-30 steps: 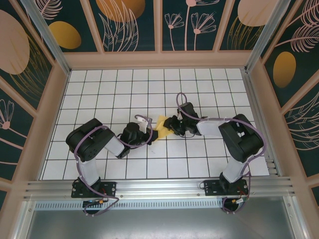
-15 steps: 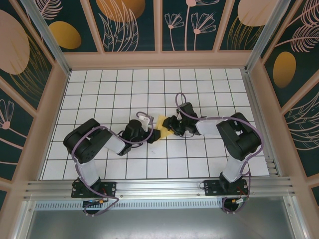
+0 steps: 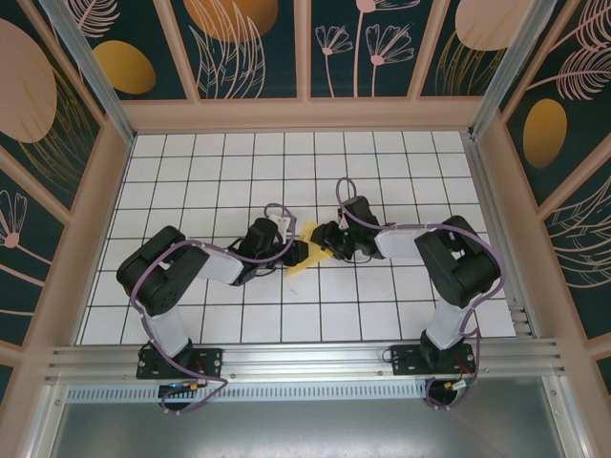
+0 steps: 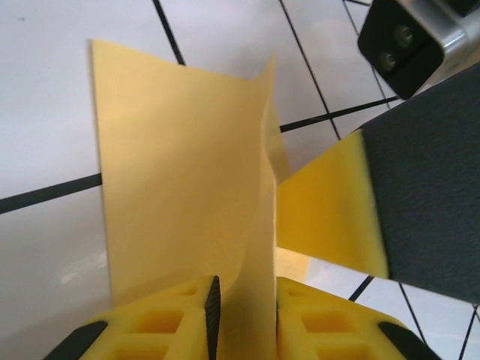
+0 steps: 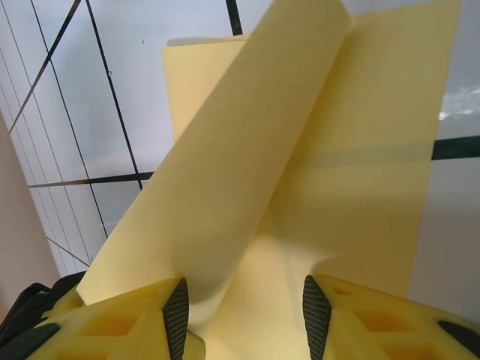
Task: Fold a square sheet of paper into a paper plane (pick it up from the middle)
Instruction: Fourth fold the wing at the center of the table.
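Grippers meet at mid-frame in the overhead view, the left gripper (image 3: 289, 252) and right gripper (image 3: 322, 239) both touching the creased square sheet of paper (image 3: 304, 252) on the grid table (image 3: 239, 172). From the left wrist, a raised flap of the sheet runs up from bottom centre, pinched between the fingers (image 4: 150, 326). From the right wrist, the sheet lies mid-frame, one flap curling toward upper right, the fingers (image 5: 112, 326) spread around it.

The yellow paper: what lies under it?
Under the yellow paper lies the white grid table; a black line runs beneath it. What the sheet covers cannot be seen.
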### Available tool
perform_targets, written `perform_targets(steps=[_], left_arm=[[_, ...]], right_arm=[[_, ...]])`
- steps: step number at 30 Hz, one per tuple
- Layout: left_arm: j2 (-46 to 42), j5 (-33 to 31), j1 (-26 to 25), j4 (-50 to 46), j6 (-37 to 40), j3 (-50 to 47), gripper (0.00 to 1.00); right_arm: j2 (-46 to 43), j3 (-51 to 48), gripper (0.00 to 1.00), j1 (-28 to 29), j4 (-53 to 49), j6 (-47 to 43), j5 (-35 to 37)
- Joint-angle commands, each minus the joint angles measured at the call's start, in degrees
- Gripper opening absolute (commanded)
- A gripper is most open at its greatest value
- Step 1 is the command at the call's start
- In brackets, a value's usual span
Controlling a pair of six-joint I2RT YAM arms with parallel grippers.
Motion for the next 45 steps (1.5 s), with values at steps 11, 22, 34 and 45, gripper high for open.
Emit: perform_targets(steps=[11, 22, 34, 45], left_arm=[[-4.3, -0.9, 0.6, -7.8, -3.0, 1.7, 0.29], [-7.7, -2.3, 0.7, -13.8, -1.7, 1.8, 0.36], [-9.7, -5.8, -0.5, -21.2, 0.3, 2.9, 0.39], [-10.4, -5.1, -0.9, -19.9, -0.8, 2.8, 0.30]], right_arm=[[2.2, -0.8, 0.47, -0.3, 0.6, -1.6, 0.6], [2.3, -0.9, 0.46, -0.3, 0.7, -1.6, 0.4], [2.6, -0.7, 0.46, -0.3, 0.6, -1.5, 0.6], [2.9, -0.5, 0.46, -0.3, 0.3, -1.6, 0.6]])
